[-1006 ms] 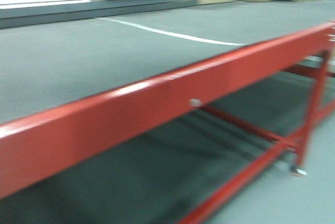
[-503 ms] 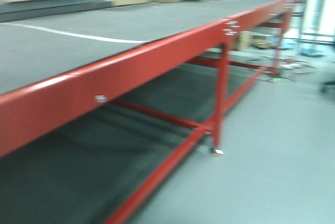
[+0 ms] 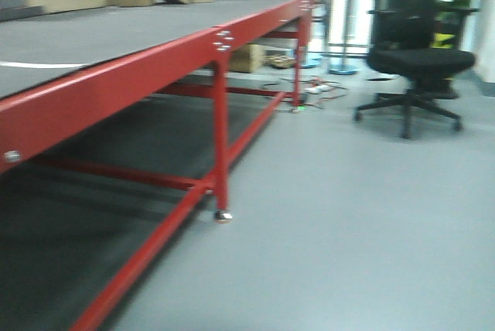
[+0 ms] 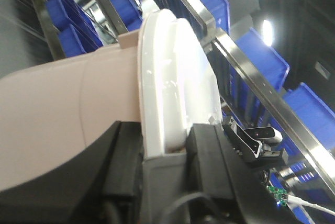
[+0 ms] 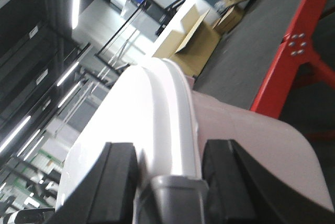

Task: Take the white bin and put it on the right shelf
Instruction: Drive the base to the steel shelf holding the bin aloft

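The white bin (image 4: 78,114) hangs between the two arms, gripped at opposite ends by the overhanging edge of its white lid (image 4: 172,77). In the left wrist view the left gripper (image 4: 166,158) has its black fingers (image 4: 123,166) on either side of that rim, clamped on it. The right gripper (image 5: 170,179) pinches the lid edge the same way from the other end.

Behind the bin on the left side, rows of blue plastic crates (image 4: 261,56) sit behind slanting stainless-steel rack rails (image 4: 272,101), near the lid. On the right side a red table leg (image 5: 293,41) stands close by the bin's wall.

Ahead, the red-framed table (image 3: 116,83) runs along the left, its front rail ending in a leg with a small foot (image 3: 223,215). To its right the grey floor (image 3: 348,215) lies wide open. A black office chair (image 3: 418,60) stands well apart from the table.
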`<action>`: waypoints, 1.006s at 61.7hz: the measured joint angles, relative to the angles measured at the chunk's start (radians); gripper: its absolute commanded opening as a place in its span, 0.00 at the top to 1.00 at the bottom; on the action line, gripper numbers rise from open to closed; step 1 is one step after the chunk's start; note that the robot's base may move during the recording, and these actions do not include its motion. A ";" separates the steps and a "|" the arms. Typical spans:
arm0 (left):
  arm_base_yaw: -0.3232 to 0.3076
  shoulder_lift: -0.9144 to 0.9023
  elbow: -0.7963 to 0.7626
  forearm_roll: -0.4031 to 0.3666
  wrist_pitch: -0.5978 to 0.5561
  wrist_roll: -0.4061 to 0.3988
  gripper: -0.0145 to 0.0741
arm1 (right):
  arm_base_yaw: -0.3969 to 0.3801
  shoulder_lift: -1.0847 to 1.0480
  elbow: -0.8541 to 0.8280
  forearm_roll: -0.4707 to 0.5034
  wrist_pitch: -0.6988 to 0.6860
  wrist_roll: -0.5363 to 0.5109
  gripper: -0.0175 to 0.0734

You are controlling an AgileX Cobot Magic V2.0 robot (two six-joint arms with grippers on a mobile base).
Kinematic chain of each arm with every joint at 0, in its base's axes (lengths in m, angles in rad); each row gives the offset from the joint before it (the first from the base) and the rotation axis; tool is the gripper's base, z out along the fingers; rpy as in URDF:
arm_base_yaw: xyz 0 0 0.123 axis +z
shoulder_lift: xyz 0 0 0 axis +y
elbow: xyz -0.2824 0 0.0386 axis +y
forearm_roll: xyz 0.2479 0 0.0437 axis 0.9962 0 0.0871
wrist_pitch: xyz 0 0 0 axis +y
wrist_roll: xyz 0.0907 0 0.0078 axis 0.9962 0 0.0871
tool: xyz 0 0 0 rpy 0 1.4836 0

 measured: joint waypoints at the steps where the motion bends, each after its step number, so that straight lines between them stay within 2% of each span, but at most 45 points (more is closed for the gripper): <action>1: 0.000 0.000 0.000 0.000 0.002 0.000 0.98 | 0.000 0.000 0.000 0.000 0.000 0.000 0.75; 62: 0.000 0.000 0.000 0.000 0.004 -0.001 0.98 | 0.000 -0.002 0.000 0.001 -0.001 0.000 0.75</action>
